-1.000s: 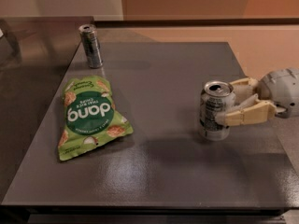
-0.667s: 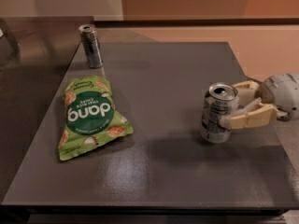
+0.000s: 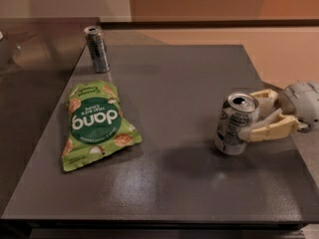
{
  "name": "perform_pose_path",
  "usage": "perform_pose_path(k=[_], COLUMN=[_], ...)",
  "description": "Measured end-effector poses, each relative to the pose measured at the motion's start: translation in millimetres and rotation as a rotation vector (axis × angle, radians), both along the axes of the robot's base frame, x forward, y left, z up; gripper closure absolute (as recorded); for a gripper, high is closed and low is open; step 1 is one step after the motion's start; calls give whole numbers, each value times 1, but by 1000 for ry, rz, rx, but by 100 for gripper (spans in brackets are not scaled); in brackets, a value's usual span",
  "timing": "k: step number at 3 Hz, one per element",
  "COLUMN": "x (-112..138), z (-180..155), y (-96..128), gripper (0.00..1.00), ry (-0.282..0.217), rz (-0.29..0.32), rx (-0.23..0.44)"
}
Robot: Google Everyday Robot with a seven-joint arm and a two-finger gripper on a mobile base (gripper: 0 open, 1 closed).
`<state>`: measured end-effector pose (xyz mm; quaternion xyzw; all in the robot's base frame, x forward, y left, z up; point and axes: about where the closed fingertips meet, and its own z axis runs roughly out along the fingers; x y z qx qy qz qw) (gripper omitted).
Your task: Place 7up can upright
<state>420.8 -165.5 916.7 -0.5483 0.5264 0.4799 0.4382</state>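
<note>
The 7up can (image 3: 232,126), silver-white with a silver top and pull tab, stands on the right part of the dark grey table (image 3: 179,83), leaning slightly to one side. My gripper (image 3: 250,115) reaches in from the right edge. Its pale fingers (image 3: 269,130) sit on either side of the can, one in front and one behind, and hold it. The can's base is at or just above the tabletop; I cannot tell whether it touches.
A slim dark grey can (image 3: 96,49) stands upright at the table's far left. A green "dang" snack bag (image 3: 93,125) lies flat on the left side. The table's right edge runs just under my gripper.
The gripper and the can have shifted slightly right and toward the front. The can leans a little more. The other objects have not moved.
</note>
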Motion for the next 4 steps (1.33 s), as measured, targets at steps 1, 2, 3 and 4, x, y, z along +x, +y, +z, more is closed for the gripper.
perform_pose_path(k=[1,2,3,4], x=[-1,-2,4,4], z=[-2,-3,-2,-2], y=[-1,-2,4,5], gripper=[61,38,0,0], ry=[-21,-34,-22,-26], rz=[14,21,-2,-2], rx=[6,7,-9,-10])
